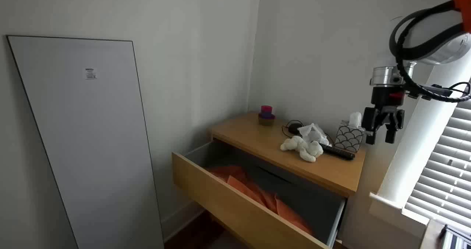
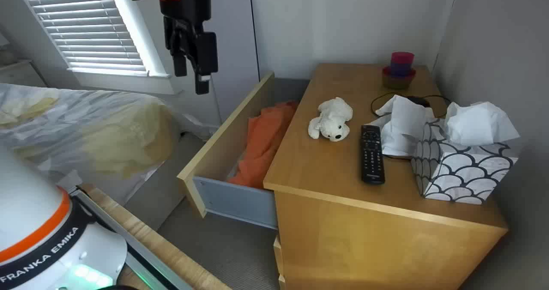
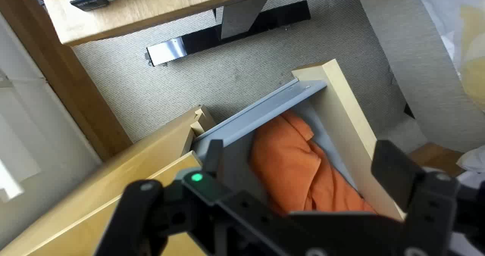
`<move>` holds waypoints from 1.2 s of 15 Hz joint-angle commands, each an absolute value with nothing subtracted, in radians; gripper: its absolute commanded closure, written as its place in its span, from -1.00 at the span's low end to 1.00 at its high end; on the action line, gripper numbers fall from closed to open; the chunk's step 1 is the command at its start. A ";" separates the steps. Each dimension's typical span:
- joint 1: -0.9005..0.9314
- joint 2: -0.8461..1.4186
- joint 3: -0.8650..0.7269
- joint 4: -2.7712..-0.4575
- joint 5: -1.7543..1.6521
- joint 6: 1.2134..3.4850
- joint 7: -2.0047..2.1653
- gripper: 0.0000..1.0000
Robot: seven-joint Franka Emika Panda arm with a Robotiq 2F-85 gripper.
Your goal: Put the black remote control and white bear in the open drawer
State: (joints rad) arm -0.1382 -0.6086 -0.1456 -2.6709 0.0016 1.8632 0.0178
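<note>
The tan wooden dresser top [image 2: 317,165] carries the white bear [image 2: 331,118] near its front edge, limbs splayed. Near the bear lies the black remote control [image 2: 372,155], buttons up, with crumpled white tissue [image 2: 401,125] just beside it. A scallop-patterned tissue box [image 2: 467,170] stands toward the back, as do a dark corded object [image 1: 294,128] and a colourful stack of small containers [image 2: 399,72]

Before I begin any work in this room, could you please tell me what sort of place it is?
Probably a bedroom: there is a wooden dresser with an open drawer, what looks like a covered bed, and slatted window blinds.
</note>
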 commanded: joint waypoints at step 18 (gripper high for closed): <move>-0.133 -0.319 -0.207 -2.386 -0.158 1.839 -0.313 -1.00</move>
